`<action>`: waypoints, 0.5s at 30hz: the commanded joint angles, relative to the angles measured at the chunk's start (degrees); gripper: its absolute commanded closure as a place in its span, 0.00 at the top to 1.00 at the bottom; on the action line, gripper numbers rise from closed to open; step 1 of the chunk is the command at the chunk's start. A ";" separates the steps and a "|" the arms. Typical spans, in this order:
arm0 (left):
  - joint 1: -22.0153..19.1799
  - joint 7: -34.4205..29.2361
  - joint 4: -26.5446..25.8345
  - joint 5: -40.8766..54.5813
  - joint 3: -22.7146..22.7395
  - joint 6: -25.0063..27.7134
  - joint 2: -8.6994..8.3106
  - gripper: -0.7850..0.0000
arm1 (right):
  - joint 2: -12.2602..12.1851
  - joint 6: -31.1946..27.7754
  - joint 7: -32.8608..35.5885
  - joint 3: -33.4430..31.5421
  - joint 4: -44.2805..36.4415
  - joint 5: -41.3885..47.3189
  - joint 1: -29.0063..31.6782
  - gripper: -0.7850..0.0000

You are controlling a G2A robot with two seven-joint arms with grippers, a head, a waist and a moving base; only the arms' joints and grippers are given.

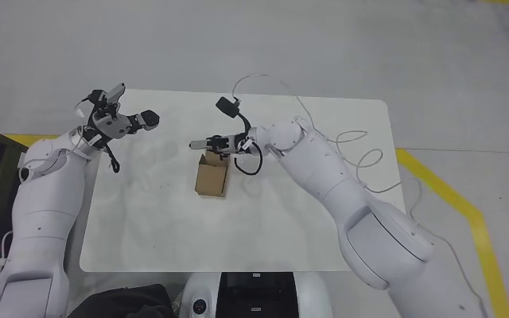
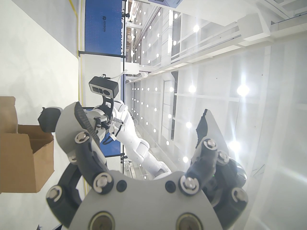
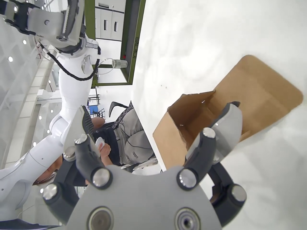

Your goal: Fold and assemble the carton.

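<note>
A brown cardboard carton (image 1: 213,175) stands near the middle of the white table (image 1: 302,230), its top open and one rounded flap (image 3: 259,89) lying out flat on the table. My right gripper (image 1: 208,145) hovers over the carton's far edge; its fingers are open, one finger (image 3: 229,120) over the carton's mouth and the other (image 3: 82,125) off to the side. My left gripper (image 1: 141,121) stands open at the table's far left corner, well away from the carton (image 2: 26,149), with nothing between its fingers (image 2: 82,123).
A thin white cable (image 1: 350,147) loops across the table's far right part. Yellow floor tape (image 1: 469,207) runs past the right side. Bare table surface lies in front of the carton and to its left.
</note>
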State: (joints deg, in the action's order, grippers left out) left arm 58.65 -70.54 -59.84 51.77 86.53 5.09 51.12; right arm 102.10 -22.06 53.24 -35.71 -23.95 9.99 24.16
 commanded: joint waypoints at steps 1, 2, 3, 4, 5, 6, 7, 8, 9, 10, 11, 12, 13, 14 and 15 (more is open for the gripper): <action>0.05 -0.03 0.34 0.03 0.19 -0.06 0.01 1.00 | -0.13 1.05 -0.24 0.10 -0.94 -0.98 0.53 1.00; 0.03 0.01 0.51 0.03 0.24 -0.10 0.02 1.00 | -0.23 1.42 -0.55 0.06 -1.32 -1.45 0.72 1.00; 0.01 -0.05 0.61 0.00 0.26 -0.07 0.04 1.00 | -0.35 1.80 -0.80 -0.03 -1.57 -1.85 0.91 1.00; 0.00 -0.12 0.69 -0.02 0.27 -0.03 0.06 1.00 | -0.50 2.35 -1.03 -0.09 -1.78 -2.42 0.98 1.00; 0.00 -0.19 0.77 -0.04 0.29 -0.04 0.08 1.00 | -0.66 2.92 -1.13 -0.18 -2.04 -2.90 1.07 1.00; -0.01 -0.21 0.85 0.03 0.32 -0.11 0.10 1.00 | -0.84 3.51 -1.17 -0.23 -2.33 -3.55 1.10 1.00; -0.02 -0.23 0.88 0.04 0.35 -0.11 0.12 1.00 | -1.04 4.09 -1.23 -0.30 -2.66 -4.18 1.18 1.00; -0.02 -0.26 0.94 0.02 0.37 -0.10 0.14 1.00 | -1.26 4.76 -1.07 -0.44 -3.03 -4.60 1.34 1.00; -0.04 -0.29 0.99 -0.01 0.38 -0.08 0.16 1.00 | -1.49 5.47 -0.81 -0.58 -3.42 -5.09 1.45 1.00; -0.06 -0.30 1.06 0.08 0.38 -0.11 0.19 1.00 | -1.77 6.00 -0.82 -0.74 -3.87 -5.69 1.54 1.00; -0.08 -0.41 1.08 0.08 0.35 -0.19 0.22 1.00 | -2.06 6.35 -0.81 -0.96 -4.43 -6.16 1.75 1.00; -0.13 -0.45 1.14 0.02 0.35 -0.19 0.24 1.00 | -2.39 6.61 -0.62 -1.30 -5.01 -6.40 2.02 1.00; -0.17 -0.56 1.17 0.06 0.34 -0.20 0.27 1.00 | -2.76 6.88 -0.49 -1.72 -5.61 -6.61 2.26 1.00; -0.21 -0.62 1.24 0.05 0.35 -0.20 0.29 1.00 | -3.15 7.09 -0.34 -2.16 -6.33 -6.84 2.53 1.00; -0.25 -0.71 1.26 0.05 0.36 -0.08 0.31 1.00 | -3.57 7.35 -0.12 -2.62 -7.12 -7.07 2.89 1.00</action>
State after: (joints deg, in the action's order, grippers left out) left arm 58.44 -71.17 -58.61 51.82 86.87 4.91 51.41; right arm 98.94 -14.94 52.91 -37.86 -30.31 3.12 26.73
